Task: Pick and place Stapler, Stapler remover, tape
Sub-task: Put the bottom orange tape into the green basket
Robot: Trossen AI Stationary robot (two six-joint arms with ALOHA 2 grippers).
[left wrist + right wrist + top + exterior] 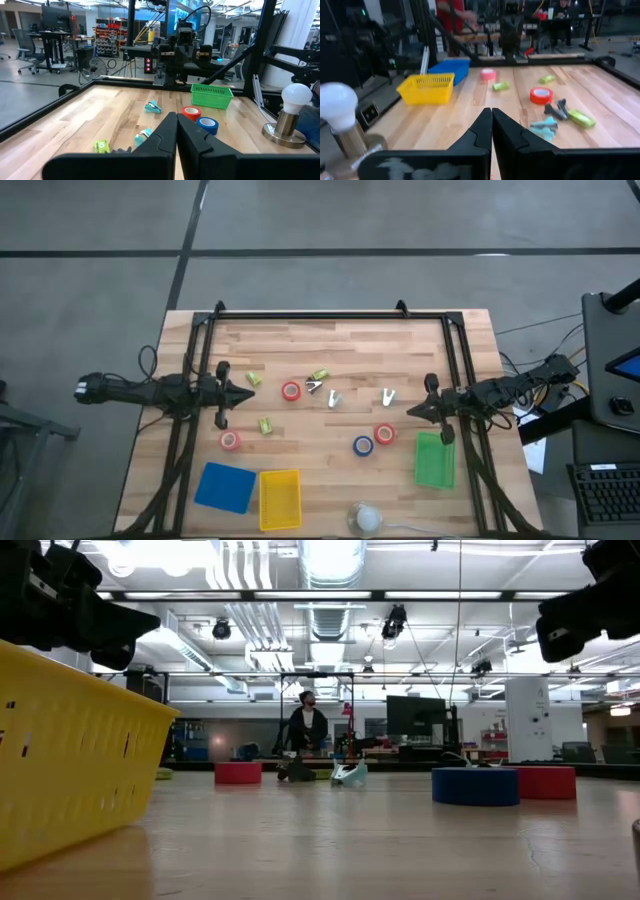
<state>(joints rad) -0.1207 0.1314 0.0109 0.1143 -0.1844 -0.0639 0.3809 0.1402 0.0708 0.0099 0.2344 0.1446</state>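
L gripper [247, 393] hovers over the table's [340, 340] left side, fingers closed, holding nothing. Just beside it: small green staplers [254, 380], [265, 424]. Pink-red tape roll [230, 440] lies near the blue bin [224, 486] and yellow basket [279, 498] at the front edge. Centre: red tape roll [291, 391], a third green stapler [320, 375], dark staple remover [313, 387] touching it, two pale removers [334, 399], [388, 396]. Blue roll [362, 445] and red roll [384, 434] sit just beside each other, near the green basket [434, 459]. Lamp w/ white bulb [366, 518] at front. R gripper [413, 411] hovers right of centre, fingers closed, empty.
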